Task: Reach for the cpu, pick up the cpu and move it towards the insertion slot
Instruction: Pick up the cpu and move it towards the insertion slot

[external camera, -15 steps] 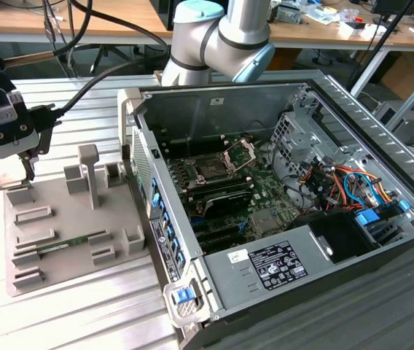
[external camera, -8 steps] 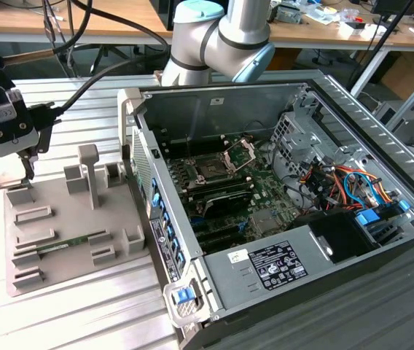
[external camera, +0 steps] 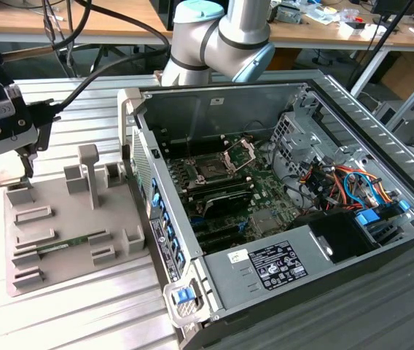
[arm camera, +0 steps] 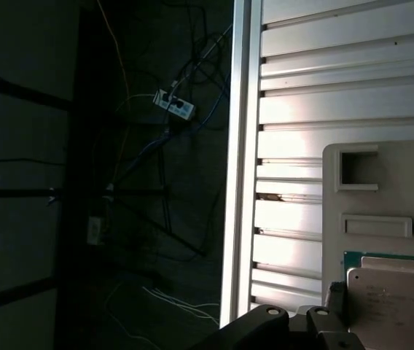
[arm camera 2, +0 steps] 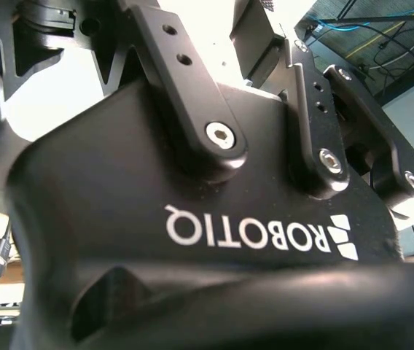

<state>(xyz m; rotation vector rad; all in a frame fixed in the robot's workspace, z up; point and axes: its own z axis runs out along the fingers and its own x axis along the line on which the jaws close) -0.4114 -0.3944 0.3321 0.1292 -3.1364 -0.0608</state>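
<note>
Computer case [external camera: 221, 109] sits open nearest the lens, exterior view; insertion slot [external camera: 211, 169] mid-board, frame raised. Gripper [external camera: 4, 164] at 9 o'clock over grey parts tray [external camera: 61, 211], well apart from slot.

First wrist view: cpu [arm camera: 393, 295] held in gripper, above tray, partly cut off. Judged: reach, grasp, lift done; transfer outstanding.

Second wrist view: close on gripper; jaw state, cpu contact cannot be told.

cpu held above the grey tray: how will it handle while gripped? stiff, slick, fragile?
The cpu looks like a flat plate with a pale metal lid, so probably stiff. That smooth lid may be slippery. It is held flat above the grey tray, thin, green edge showing: unlikely to roll, possibly fragile at the rim.
</note>
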